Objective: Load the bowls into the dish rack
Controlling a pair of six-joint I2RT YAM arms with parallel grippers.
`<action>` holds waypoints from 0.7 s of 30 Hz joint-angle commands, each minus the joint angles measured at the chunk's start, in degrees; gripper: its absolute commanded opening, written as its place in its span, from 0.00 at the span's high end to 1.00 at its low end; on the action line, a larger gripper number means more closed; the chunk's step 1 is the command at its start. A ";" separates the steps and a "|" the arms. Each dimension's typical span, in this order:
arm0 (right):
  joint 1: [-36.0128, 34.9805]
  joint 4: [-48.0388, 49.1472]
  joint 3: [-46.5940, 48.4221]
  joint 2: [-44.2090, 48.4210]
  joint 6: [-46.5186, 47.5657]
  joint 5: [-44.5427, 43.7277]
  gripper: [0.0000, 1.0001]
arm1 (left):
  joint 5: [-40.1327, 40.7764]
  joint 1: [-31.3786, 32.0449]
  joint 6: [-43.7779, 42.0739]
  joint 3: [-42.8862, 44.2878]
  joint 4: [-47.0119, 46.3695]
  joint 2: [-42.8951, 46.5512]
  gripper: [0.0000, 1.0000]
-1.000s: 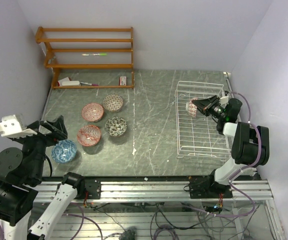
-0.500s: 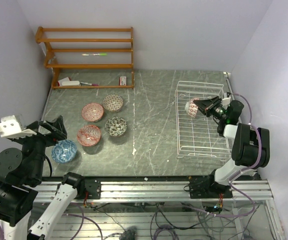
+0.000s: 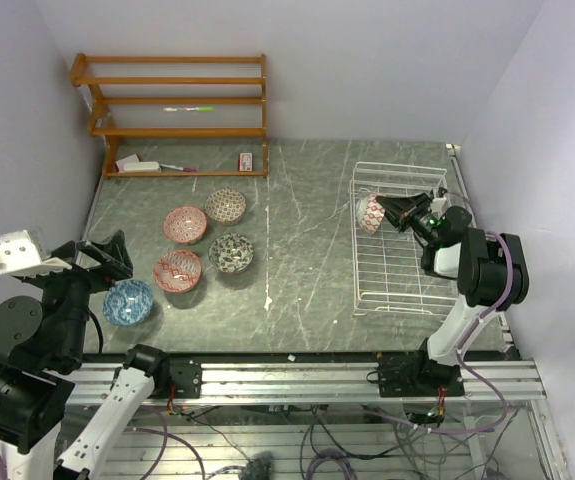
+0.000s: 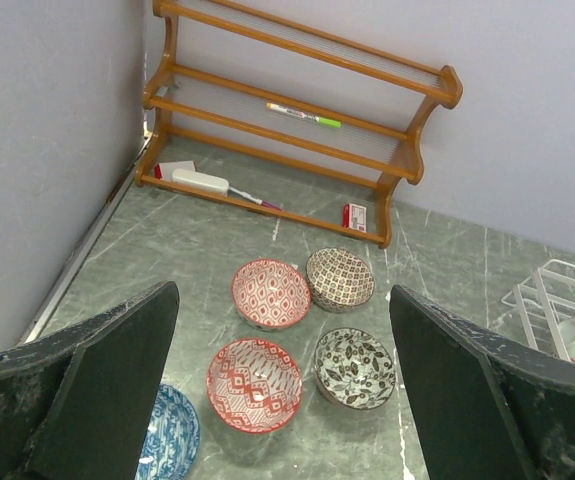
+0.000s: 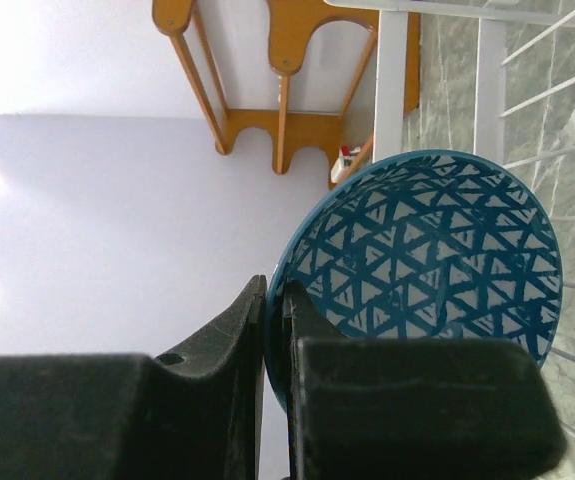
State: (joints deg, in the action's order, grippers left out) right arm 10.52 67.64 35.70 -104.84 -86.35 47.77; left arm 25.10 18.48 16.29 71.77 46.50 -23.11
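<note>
Lilac walls close in a grey-green marbled counter (image 3: 302, 230). An orange wooden shelf (image 3: 167, 131) stands against the far wall at the left. The white wire rack (image 3: 399, 262) lies on the counter's right side, its long side running near to far.

The right end effector (image 5: 275, 320) reaches over the rack from its right side. It is pressed together on the rim of one bowl, with one finger inside and one outside. That held bowl (image 3: 369, 213) stands on edge at the rack's far left corner, its inside turned toward the wrist. The right wrist view shows a blue triangle lattice inside it, and the top view shows a pale outside with red markings. Whether it touches the wires cannot be told.

The left end effector (image 3: 115, 258) hangs over the counter's near left part. Its fingers are spread wide with nothing between them, just beside the blue bowl (image 3: 129, 301).

Five bowls sit upright on the counter's left half, well apart from the rack. The blue bowl is nearest, then the near red bowl (image 3: 178, 269) and the black bowl (image 3: 231, 252). Beyond them are the far red bowl (image 3: 185, 224) and the brown bowl (image 3: 225, 206).

A green-tipped marker (image 3: 189, 108) lies on a middle board of the shelf. On the lowest level are a white block (image 3: 137, 163), a pen (image 3: 175, 167) and a small red box (image 3: 247, 160).
</note>
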 commanded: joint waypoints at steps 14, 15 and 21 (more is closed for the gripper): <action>5.52 -16.81 -4.59 -0.49 10.56 -5.91 0.92 | 0.67 0.06 -1.01 -0.32 -1.69 -0.41 0.02; 5.56 -18.55 -4.28 0.45 11.70 -6.46 0.91 | 0.58 0.06 -0.93 -0.53 -1.74 -0.32 0.03; 5.72 -29.35 -1.64 4.27 18.92 -10.06 0.86 | 0.63 0.06 -0.95 -1.04 -1.85 -0.09 0.02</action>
State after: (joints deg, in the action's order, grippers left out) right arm 15.38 56.58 34.04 -100.09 -79.77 44.40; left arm 25.28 18.48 15.86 71.16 46.44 -23.14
